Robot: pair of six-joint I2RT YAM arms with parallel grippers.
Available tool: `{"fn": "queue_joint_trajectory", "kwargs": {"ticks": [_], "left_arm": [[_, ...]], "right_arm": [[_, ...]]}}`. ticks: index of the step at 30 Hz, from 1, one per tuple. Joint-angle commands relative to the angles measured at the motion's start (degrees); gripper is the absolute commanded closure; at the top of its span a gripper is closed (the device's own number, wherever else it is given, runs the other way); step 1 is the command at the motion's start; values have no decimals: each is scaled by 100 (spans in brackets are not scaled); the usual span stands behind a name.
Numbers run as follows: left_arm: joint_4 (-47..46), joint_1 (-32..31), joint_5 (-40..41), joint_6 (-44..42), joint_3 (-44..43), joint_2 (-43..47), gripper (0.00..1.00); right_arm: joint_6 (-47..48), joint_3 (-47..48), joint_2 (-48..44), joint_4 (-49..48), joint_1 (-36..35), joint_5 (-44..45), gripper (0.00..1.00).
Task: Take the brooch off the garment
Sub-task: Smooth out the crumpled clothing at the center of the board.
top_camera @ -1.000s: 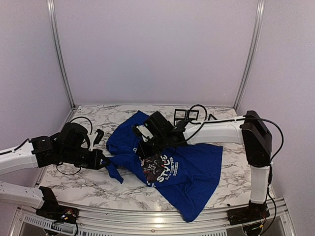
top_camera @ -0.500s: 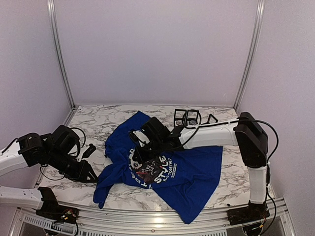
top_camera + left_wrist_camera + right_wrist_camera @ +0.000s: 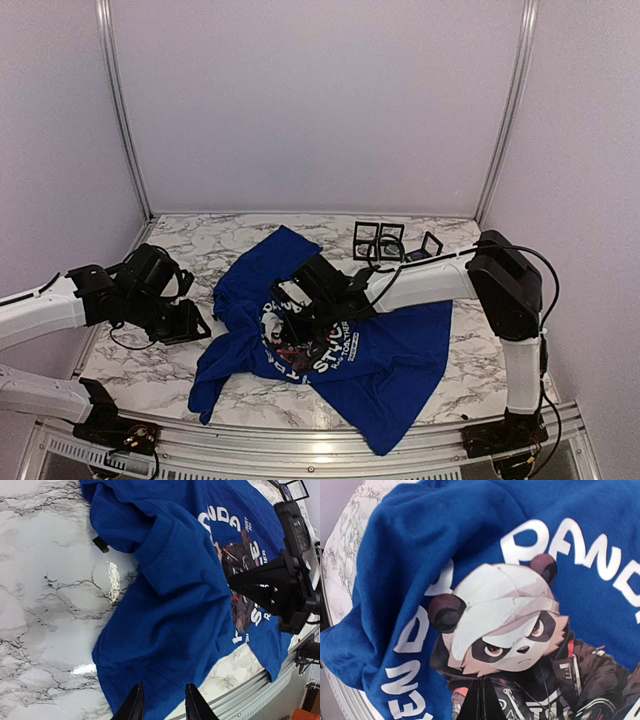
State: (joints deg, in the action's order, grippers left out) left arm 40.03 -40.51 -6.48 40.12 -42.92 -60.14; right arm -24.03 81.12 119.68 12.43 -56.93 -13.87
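Note:
The royal-blue T-shirt [image 3: 395, 350] lies crumpled on the marble table, with its panda print [image 3: 505, 625] and white lettering facing up. My right gripper [image 3: 482, 682] is shut, its tips pressed onto the print just below the panda's chin. In the top view it [image 3: 293, 322] sits over the chest graphic. It also shows in the left wrist view [image 3: 232, 578]. My left gripper [image 3: 162, 705] is open and empty, above the shirt's near-left hem [image 3: 150, 680]. In the top view it [image 3: 192, 325] is just left of the shirt. I cannot make out a brooch in any view.
Small black wire frames [image 3: 380, 238] stand at the back of the table. A small black tab [image 3: 100, 544] lies at the shirt's edge. The marble table [image 3: 150, 365] ends at a metal rail [image 3: 300, 455] in front. Walls close in on three sides.
My left gripper pulled the shirt's left sleeve toward the near left, let it go and drew back. The shirt is now spread further left. My right gripper came down onto the print.

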Motion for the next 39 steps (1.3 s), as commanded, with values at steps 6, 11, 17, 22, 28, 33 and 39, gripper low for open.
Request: {"fn": "queue_joint_trajectory", "kwargs": {"ticks": [6, 11, 17, 22, 28, 33, 39], "left_arm": [[-1679, 707, -397, 115, 1122, -353, 57], [-2234, 823, -493, 200, 1588, -518, 51], [-2478, 830, -451, 139, 1766, -794, 46], [-2556, 826, -431, 60, 1749, -1036, 39], [-2639, 801, -434, 38, 1661, -1244, 57], [-2211, 747, -182, 2, 1323, -797, 94], [-1044, 738, 199, -185, 575, -26, 100]], "right_arm": [[139, 421, -254, -58, -74, 42, 69], [222, 824, -49, 103, -215, 130, 59], [290, 1200, 280, 234, -305, 125, 54], [390, 1602, 592, 436, -359, 119, 55], [385, 1761, 821, 514, -390, 123, 70], [308, 1684, 832, 456, -381, 137, 98], [274, 1595, 847, 397, -363, 91, 100]]}}
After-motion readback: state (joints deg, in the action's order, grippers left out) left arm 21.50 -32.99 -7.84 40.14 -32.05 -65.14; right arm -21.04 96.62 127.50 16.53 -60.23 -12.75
